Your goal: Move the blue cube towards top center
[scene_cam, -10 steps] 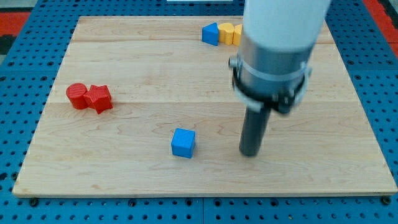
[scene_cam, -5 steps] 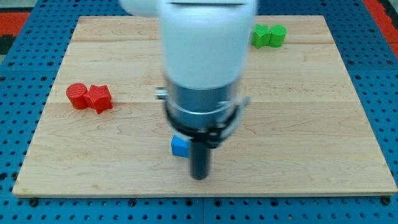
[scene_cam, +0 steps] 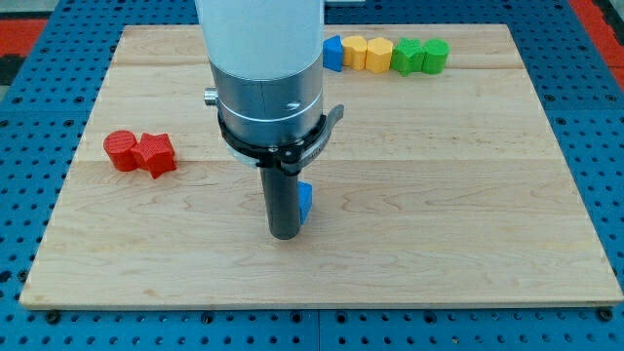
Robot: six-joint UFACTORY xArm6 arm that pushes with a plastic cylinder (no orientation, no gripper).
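Our tip (scene_cam: pixel 284 235) stood low on the board (scene_cam: pixel 468 195), a bare rod with no jaws to spread or pinch. The blue cube (scene_cam: pixel 305 202) sat touching it at 2 o'clock, mostly hidden behind the rod, well below top center.

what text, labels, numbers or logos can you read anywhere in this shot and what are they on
None: no readable text in this view.
The wooden board shows only grain.
The arm's white and grey housing carries no visible label or logo.
The blue cube, mostly hidden behind the rod with my tip at its left, is unmarked on the part that shows.
The red blocks and the top row of blue, yellow and green blocks are plain.
The blue pegboard has holes only.
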